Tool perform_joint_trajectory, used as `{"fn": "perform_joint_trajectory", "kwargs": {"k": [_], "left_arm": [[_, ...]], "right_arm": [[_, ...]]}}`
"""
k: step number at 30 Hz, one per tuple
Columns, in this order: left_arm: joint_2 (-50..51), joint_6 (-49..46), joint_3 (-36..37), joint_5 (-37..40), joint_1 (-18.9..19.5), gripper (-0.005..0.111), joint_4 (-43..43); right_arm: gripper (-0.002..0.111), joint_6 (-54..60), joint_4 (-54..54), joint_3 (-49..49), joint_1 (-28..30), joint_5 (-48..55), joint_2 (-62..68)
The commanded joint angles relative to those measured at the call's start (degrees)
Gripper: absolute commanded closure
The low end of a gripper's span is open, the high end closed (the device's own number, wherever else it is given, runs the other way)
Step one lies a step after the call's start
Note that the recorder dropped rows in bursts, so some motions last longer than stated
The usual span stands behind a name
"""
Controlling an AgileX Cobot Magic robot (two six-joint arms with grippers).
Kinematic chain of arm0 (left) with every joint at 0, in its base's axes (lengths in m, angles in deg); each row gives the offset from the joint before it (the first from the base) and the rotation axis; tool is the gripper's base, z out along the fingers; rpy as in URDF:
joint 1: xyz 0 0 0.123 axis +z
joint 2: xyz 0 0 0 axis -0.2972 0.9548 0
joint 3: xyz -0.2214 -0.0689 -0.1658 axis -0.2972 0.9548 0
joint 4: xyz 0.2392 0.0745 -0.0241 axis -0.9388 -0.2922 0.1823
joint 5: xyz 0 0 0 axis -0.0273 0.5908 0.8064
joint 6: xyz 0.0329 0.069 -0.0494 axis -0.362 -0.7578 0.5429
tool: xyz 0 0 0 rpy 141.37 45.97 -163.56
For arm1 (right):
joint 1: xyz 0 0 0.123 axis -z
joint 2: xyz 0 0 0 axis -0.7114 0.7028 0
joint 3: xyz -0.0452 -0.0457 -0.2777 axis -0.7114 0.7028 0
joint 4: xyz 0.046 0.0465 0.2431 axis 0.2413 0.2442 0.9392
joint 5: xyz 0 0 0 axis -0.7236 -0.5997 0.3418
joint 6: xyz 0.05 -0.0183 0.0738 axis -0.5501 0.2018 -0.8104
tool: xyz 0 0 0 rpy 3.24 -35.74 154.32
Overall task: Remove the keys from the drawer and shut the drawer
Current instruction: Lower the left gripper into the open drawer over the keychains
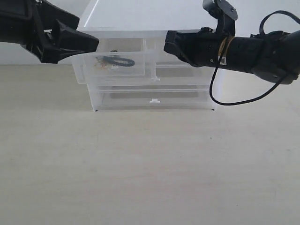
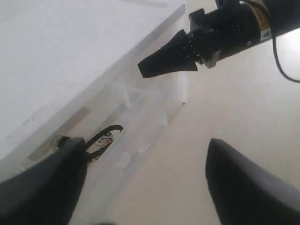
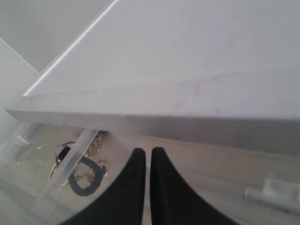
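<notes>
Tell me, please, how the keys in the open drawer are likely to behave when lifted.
The keys will probably be floppy: the black strap and loose rings should dangle from whichever part is gripped. The small metal rings may slip; the strap looks the surer hold. Being small, likely light.

A pale beige table with a faint, streaky grain fills the lower part of the exterior view, evenly lit, with only a soft shadow along the foot of the furniture standing on it. At its far side sits a low cabinet of translucent white plastic with a smooth, opaque white top that catches the brightest light. Behind it rises a plain white wall; whether the cabinet touches it cannot be told.
</notes>
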Motion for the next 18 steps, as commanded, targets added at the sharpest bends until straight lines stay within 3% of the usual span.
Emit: {"fn": "perform_joint_trajectory", "kwargs": {"k": [1,4,8,12,18], "left_arm": [[4.35,11.87,-4.88,4.45,-0.44,0.048,-11.45],[7.36,22.32,-9.81,8.3,-0.48,0.048,-21.31],[9.33,25.03,-14.58,14.19,-0.57,0.048,-25.39],[9.61,25.9,-18.48,14.43,-3.38,0.048,-31.59],[13.37,38.58,-26.58,13.02,-8.85,0.048,-48.33]], "right_arm": [[0.108,1.08,-3.16,-0.24,0.46,1.26,-0.31],[0.108,1.87,-4.71,-0.24,0.46,2.55,-1.22],[0.108,1.87,-6.8,-0.24,0.46,3.34,-2.68],[0.108,-0.15,-10.9,-0.24,0.46,4.91,-3.49],[0.108,-8.98,-22.87,-0.24,0.46,5.52,-3.73]]}}
